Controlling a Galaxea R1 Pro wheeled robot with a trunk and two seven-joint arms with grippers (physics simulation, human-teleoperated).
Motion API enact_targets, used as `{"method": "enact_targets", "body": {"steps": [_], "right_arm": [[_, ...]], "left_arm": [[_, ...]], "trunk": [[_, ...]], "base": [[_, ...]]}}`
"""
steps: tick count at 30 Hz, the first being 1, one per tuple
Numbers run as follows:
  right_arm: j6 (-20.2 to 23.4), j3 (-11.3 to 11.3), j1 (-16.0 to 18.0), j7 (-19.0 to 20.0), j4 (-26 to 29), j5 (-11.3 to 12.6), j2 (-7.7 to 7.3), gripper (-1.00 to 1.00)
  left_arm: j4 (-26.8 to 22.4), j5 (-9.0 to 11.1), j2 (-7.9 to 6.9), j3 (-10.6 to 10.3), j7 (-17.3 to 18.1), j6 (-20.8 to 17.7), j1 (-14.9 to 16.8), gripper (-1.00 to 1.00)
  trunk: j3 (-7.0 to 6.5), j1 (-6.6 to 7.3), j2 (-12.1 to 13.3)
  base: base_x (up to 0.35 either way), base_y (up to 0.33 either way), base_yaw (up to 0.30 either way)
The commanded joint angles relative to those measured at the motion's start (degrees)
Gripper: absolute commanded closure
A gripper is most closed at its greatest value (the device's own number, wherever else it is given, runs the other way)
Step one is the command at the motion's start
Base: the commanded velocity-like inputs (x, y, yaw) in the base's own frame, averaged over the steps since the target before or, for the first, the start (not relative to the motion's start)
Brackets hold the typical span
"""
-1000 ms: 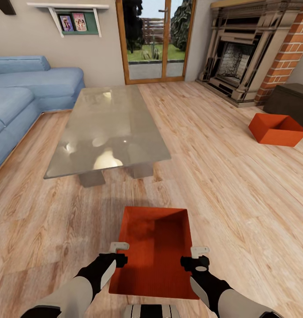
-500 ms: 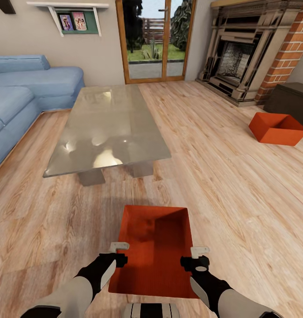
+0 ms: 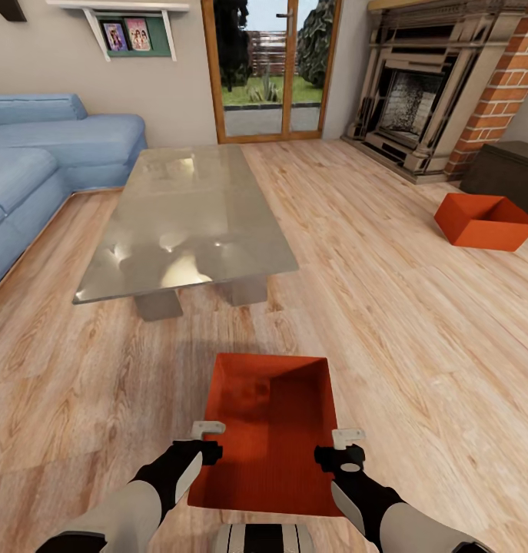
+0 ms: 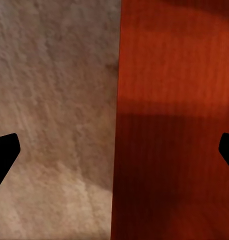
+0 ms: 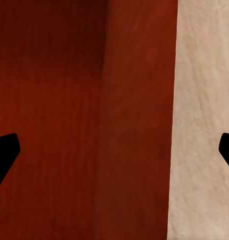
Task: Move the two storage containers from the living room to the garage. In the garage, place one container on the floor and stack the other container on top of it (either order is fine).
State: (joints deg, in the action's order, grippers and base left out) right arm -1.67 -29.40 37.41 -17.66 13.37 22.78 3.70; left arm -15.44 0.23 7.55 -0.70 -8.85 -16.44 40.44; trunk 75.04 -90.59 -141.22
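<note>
Both arms reach forward and down from the robot's trunk, forearms angled slightly inward, flanking the near storage container (image 3: pixel 267 434), which sits on the light wood floor (image 3: pixel 417 346) just this side of the glass coffee table (image 3: pixel 188 223). The left tool (image 3: pixel 208 439) is at the container's left wall and the right tool (image 3: pixel 347 448) at its right wall, both about midway along its length. In each wrist view the tool's two dark fingertips (image 4: pixel 4 152) (image 5: pixel 4 152) stand wide apart, spread over the wall's rim, with nothing clamped between them. The second storage container (image 3: pixel 485 221) lies well to the right of the coffee table, near the brick fireplace (image 3: pixel 448 84) and just beside a dark brown bench (image 3: pixel 509 175).
</note>
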Motion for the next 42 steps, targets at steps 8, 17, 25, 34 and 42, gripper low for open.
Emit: {"method": "enact_targets", "body": {"steps": [8,17,25,34,42], "right_arm": [[-0.2,-0.6,0.0,-0.3,0.0,0.6,-0.01,-1.0],[-0.2,-0.6,0.0,-0.3,0.0,0.5,-0.01,-1.0],[-0.1,-0.6,0.0,-0.2,0.0,0.6,-0.01,-1.0],[-0.1,-0.7,0.0,-0.2,0.0,0.6,-0.01,-1.0],[-0.2,-0.7,0.0,-0.2,0.0,0.6,-0.01,-1.0]], "left_arm": [[-0.1,0.0,0.01,-0.1,-0.2,-0.3,0.0,-1.0],[-0.1,0.0,0.01,-0.1,-0.3,-0.2,0.0,-1.0],[-0.3,-0.1,0.01,-0.1,-0.3,-0.2,0.0,-1.0],[-0.3,0.0,0.01,-0.1,-0.4,-0.3,0.0,-1.0],[-0.2,0.0,0.01,-0.1,-0.2,-0.1,0.0,-1.0]], "trunk": [[0.22,-0.21,-0.4],[0.76,-0.87,-1.6],[0.76,-0.87,-1.6],[0.76,-0.87,-1.6],[0.76,-0.87,-1.6]], "base": [[0.0,0.0,0.0],[0.0,0.0,0.0],[0.0,0.0,0.0],[0.0,0.0,0.0],[0.0,0.0,0.0]]}}
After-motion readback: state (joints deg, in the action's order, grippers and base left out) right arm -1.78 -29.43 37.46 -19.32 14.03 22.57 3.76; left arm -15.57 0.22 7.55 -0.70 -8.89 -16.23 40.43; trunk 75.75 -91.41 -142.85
